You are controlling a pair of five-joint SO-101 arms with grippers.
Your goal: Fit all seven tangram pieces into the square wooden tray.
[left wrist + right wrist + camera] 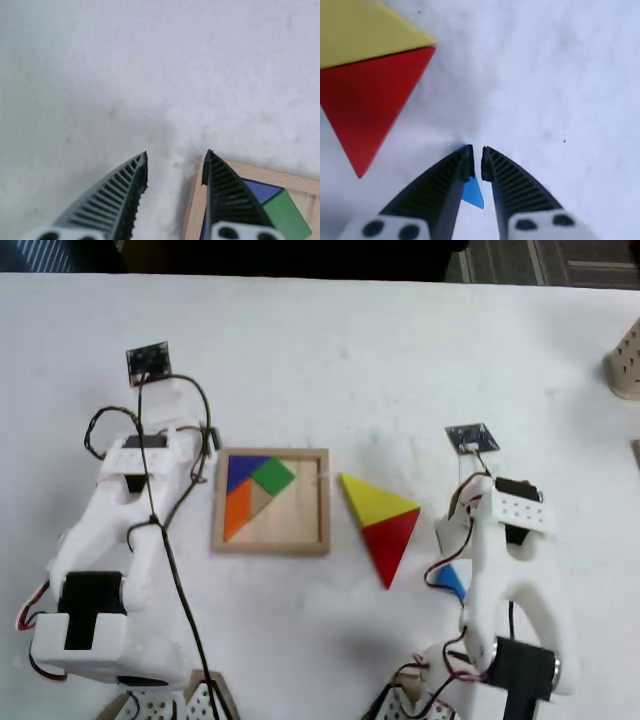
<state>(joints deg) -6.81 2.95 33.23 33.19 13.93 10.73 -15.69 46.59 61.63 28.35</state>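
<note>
The square wooden tray point(322, 502) lies between the arms and holds a blue piece point(243, 472), a green piece point(272, 476) and an orange piece point(237, 510). Right of it, a yellow triangle point(375, 500) and a red triangle point(390, 540) lie edge to edge on the table. My left gripper point(175, 160) stands open just outside a corner of the tray point(260, 172), with nothing between its fingers. My right gripper point(476, 155) is down beside the red triangle point(370, 95), its fingers closed to a narrow empty gap above a small blue piece point(472, 195) point(452, 582).
The white table stretches wide beyond the tray. A pale perforated object point(627, 365) stands at the far right edge. Black cables point(170, 540) hang along the left arm. The table's far edge runs along the top of the high view.
</note>
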